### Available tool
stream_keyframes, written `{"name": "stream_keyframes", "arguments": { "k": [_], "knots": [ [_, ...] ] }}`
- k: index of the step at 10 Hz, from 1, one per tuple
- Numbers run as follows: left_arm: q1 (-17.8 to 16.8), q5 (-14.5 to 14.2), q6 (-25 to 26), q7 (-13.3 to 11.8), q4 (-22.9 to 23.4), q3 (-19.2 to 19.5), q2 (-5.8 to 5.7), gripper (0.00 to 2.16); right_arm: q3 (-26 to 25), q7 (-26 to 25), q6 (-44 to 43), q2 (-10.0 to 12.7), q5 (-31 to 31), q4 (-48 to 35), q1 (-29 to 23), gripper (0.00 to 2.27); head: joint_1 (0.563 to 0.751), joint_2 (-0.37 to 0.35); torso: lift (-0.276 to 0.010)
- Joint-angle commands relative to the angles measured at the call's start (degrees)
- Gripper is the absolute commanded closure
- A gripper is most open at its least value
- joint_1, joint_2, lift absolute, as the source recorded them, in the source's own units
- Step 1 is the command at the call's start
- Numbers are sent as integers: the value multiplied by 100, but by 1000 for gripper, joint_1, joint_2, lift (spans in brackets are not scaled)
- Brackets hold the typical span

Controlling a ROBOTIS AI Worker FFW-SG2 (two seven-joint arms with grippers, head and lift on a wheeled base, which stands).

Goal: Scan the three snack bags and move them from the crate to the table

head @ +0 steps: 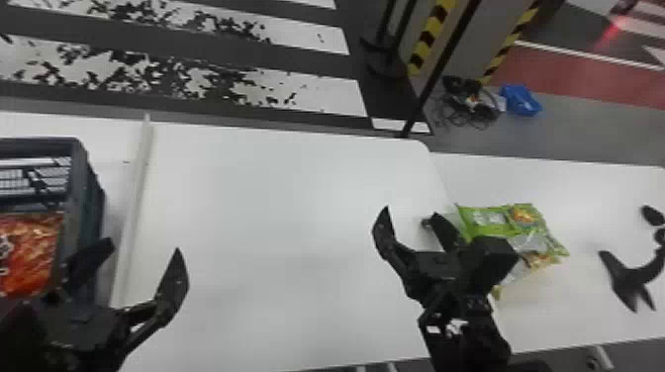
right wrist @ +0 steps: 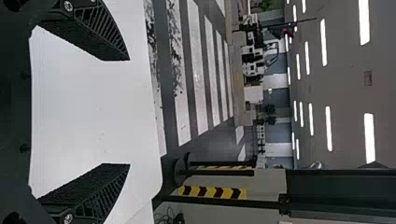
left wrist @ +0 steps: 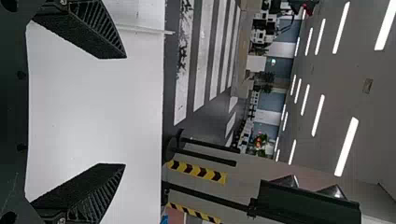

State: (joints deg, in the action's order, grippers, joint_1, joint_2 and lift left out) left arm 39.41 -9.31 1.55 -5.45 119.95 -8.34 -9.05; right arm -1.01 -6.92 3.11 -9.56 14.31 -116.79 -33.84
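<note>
One left gripper (head: 142, 247): lower left of the head view, two fingers spread wide, beside the crate's near right corner.
One right gripper (head: 411, 212): right of centre, its two fingers also parted, pointing up the frame.
One crate (head: 81, 198): dark grey, at the left edge, partly cut off.
One red-orange snack bag (head: 29, 252): inside the crate, at the frame's left edge.
Green snack packaging (head: 495, 222): right of centre, beyond the right gripper, on the white tabletop; a silvery, yellow-marked part (head: 534, 247) shows below the green. Whether this is one bag or two overlapping, I cannot tell.
One curved black object (head: 628, 277): far right, on the tabletop.
One blue container (head: 521, 100): upper right, on the floor, beside one cable tangle (head: 467, 104).
</note>
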Motion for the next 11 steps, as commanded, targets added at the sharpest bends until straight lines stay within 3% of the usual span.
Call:
{"name": "stream_keyframes", "arguments": {
  "k": [1,3,5,6,8,9,11],
  "knots": [
    [102,9,0,0,152,17,0,36,373,-20,-719,42,-192,-37,-378,80,695,-215,-62],
    [286,-18,17,-9,380,245,0,36,470,-11,-1000,25,-192,-28,-624,83,695,-157,-62],
    [383,-484,1142,-9,1127,984,70,36,470,24,-1000,-37,-192,-20,-676,83,695,-124,-62],
    [260,-738,1371,-35,1303,1423,96,36,549,68,-1176,-46,-192,-11,-747,87,695,-85,-62],
    [-355,-1134,2215,-123,1347,1986,140,39,689,68,-1299,-178,-219,104,-703,90,695,29,-62],
    [-663,-1196,2689,-53,1277,2135,140,80,689,68,-1334,-195,-219,200,-641,90,695,49,-62],
    [-1516,-1433,3849,176,705,2487,123,93,689,68,-1334,-222,-219,350,-527,90,695,104,-62]
  ]
}}
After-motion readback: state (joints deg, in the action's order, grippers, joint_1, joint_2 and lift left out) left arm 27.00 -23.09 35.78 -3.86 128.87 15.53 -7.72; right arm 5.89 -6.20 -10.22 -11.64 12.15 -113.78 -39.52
